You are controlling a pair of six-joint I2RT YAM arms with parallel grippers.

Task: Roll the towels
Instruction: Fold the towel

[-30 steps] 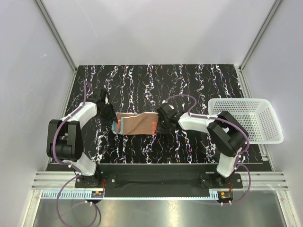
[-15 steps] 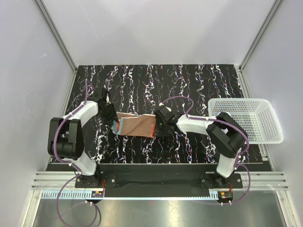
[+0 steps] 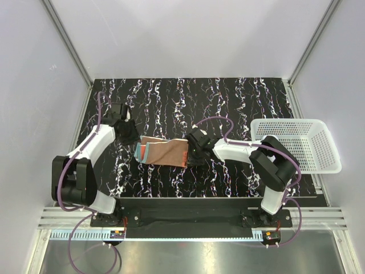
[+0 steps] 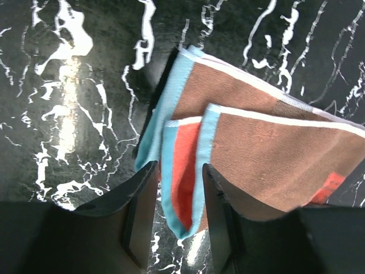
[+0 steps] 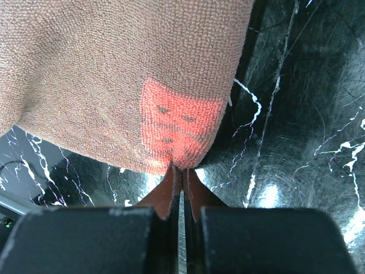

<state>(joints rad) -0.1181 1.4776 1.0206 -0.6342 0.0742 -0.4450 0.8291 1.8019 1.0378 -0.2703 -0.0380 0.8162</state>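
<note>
Brownish towel [image 5: 114,74] corner in tight-closed right hand [image 5: 182,174]; left hand [image 4: 178,171] partly spread.

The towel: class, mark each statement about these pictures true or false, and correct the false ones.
1. The right gripper is shut on the edge of the towel. True.
2. The towel lies in the basket. False: it lies on the table, between the two grippers.
3. The left gripper has its jaws apart, with a towel corner between them. True.
4. The basket stands on the robot's left. False: it stands on the right.
</note>
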